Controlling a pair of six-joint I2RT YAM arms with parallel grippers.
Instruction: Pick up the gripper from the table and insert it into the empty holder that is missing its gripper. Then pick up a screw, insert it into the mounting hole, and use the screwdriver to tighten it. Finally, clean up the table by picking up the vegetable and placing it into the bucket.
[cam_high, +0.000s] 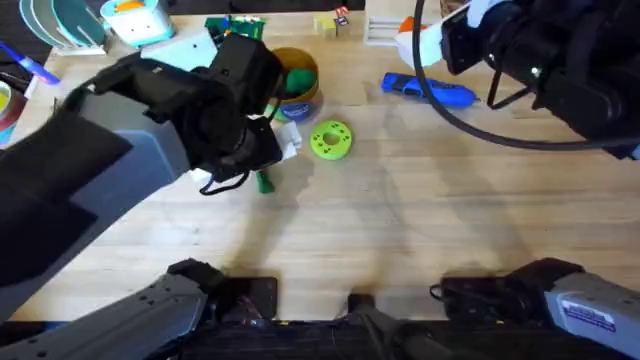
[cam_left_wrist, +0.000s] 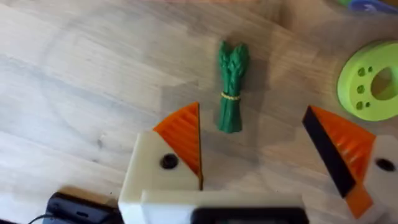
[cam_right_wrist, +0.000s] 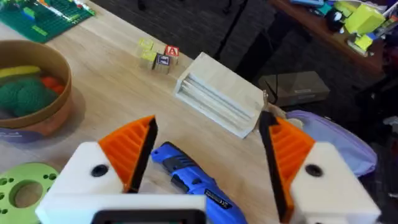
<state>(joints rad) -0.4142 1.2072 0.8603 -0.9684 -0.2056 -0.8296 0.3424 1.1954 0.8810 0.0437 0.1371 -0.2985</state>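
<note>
Left wrist view: vegetable, a dark green asparagus bundle tied with a thin yellow band, lying flat on the pale wood table, just ahead of the left gripper, fingers spread wide. Likely light, stiff and slim; best pinched across the banded waist. Green disc with holes beside it. Overhead view: tan bucket near, already holding a knitted green piece. Right wrist view: right gripper open above the blue screwdriver; ribbed orange pads on white mounts.
</note>
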